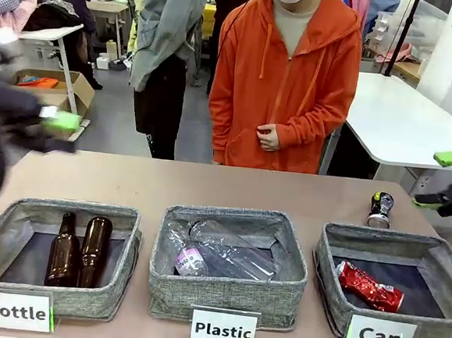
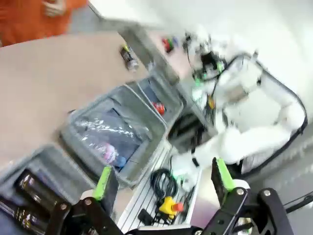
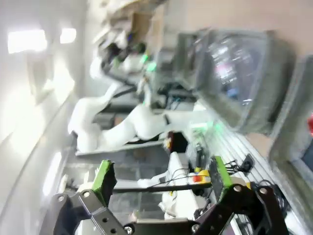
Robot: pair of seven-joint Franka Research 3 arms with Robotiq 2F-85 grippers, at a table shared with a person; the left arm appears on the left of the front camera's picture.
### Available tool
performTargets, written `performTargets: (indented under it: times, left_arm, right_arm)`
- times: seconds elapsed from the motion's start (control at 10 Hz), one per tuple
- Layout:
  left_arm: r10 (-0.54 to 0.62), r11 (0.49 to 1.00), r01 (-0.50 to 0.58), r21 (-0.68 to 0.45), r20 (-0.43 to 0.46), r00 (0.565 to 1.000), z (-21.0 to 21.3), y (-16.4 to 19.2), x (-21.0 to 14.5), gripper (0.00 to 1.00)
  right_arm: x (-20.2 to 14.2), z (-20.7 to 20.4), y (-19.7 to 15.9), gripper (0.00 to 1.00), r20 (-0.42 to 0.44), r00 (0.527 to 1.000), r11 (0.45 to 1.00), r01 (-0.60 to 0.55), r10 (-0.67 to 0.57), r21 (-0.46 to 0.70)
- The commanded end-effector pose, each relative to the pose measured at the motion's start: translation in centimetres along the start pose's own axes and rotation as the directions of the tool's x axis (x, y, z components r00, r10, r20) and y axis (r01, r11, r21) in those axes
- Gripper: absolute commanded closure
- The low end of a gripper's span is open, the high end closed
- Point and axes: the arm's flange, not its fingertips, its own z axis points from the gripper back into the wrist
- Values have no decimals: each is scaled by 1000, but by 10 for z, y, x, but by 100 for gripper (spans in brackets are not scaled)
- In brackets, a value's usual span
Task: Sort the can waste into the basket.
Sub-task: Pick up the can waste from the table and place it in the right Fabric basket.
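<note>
Can waste sits in two spots at the right of the front view. The crushed red can (image 1: 369, 287) lies on the dark floor of the basket (image 1: 393, 235) behind the "Can" card (image 1: 379, 336). The black can (image 1: 380, 209) stands on the table (image 1: 131, 181) just beyond the basket's far rim. The right gripper (image 1: 440, 180) hangs at the right edge, near the black can but apart from it, jaws spread and empty. The left gripper (image 1: 60, 132), blurred at the left edge, is spread and empty too.
</note>
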Motion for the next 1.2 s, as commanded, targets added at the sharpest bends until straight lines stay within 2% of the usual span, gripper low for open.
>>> performTargets:
  times: [0.0, 0.1, 0.2, 1.1]
  left_arm:
    - [33, 997, -9, -74, 327, 944, 61, 24, -67, 0]
    - [85, 993, -42, -111, 417, 905, 72, 41, -98, 0]
    - [58, 998, -56, -16, 168, 984, 52, 20, -17, 0]
    - [58, 998, -56, -16, 168, 984, 52, 20, -17, 0]
  right_arm:
    - [13, -1, -13, 0, -11, 999, 998, -37, 38, 60]
    - [16, 2, -21, 0, 73, 994, 997, -73, 75, -22]
    - [7, -10, -8, 0, -21, 1000, 999, -13, 14, 44]
    - [7, -10, -8, 0, -21, 1000, 999, -13, 14, 44]
